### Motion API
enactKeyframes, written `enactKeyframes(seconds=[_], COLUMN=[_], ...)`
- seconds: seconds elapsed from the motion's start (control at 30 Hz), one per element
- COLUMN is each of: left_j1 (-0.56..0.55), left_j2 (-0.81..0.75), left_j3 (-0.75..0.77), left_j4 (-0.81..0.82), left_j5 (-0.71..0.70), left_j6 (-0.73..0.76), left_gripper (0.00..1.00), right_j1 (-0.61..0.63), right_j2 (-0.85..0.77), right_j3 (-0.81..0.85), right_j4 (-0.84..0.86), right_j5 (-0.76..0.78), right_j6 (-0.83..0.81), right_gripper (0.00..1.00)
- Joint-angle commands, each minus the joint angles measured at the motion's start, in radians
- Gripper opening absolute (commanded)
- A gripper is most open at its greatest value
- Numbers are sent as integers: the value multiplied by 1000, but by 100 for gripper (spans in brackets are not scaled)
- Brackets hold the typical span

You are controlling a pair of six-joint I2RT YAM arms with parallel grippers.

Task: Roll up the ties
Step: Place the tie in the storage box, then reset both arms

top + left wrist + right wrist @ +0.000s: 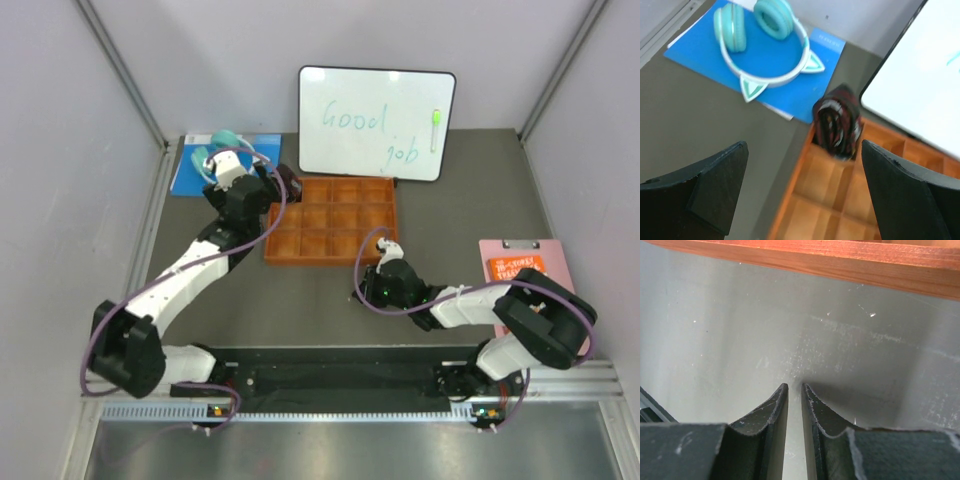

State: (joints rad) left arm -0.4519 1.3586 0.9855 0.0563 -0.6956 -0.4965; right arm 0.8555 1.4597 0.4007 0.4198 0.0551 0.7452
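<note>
A rolled tie (pixel 837 125), a dark maroon and black coil, stands in the far-left corner cell of the orange wooden tray (pixel 790 200). My left gripper (pixel 804 145) is open and empty, hovering above that corner of the tray with the coil just beyond its fingertips. In the top view the coil shows plainly beside the left gripper (pixel 275 185). My right gripper (pixel 794 386) is shut on nothing, low over the bare table just in front of the tray's near edge (pixel 840 262); it also shows in the top view (pixel 365 290).
A whiteboard (pixel 375 120) leans at the back behind the tray. Teal cat-ear headphones (pixel 765 45) lie on a blue folder (pixel 190 170) at the back left. A pink clipboard (pixel 525 270) lies at the right.
</note>
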Motion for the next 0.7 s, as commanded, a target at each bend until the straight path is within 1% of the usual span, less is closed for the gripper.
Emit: enactKeyframes(seconds=[0.0, 0.03, 0.1, 0.13, 0.2, 0.23, 0.37, 0.5, 0.6, 0.67], left_j1=[5, 5, 5, 5, 5, 5, 5, 5, 5, 5], left_j2=[-189, -257, -324, -390, -452, -511, -645, -751, -831, -886], left_j3=[-88, -119, -145, -156, -182, -189, -228, -275, -309, -341], left_j4=[-119, -136, -199, -220, -291, -312, -406, -502, -536, -559], left_j5=[57, 77, 129, 140, 163, 168, 214, 212, 211, 229], left_j6=[53, 67, 69, 65, 62, 61, 64, 70, 70, 62], left_gripper=[99, 99, 99, 99, 99, 99, 99, 99, 99, 99], right_j1=[11, 11, 13, 13, 16, 16, 20, 34, 46, 56], right_j2=[51, 51, 51, 53, 54, 54, 53, 45, 18, -7], right_j3=[-48, -48, -48, -48, -45, -42, -39, -33, -39, -54], right_j4=[-233, -234, -234, -234, -237, -239, -249, -262, -265, -262], right_j5=[32, 32, 32, 31, 32, 34, 45, 60, 74, 80], right_j6=[-32, -33, -35, -33, -35, -33, -30, -29, -30, -32], right_gripper=[19, 20, 19, 19, 19, 19, 19, 19, 23, 29])
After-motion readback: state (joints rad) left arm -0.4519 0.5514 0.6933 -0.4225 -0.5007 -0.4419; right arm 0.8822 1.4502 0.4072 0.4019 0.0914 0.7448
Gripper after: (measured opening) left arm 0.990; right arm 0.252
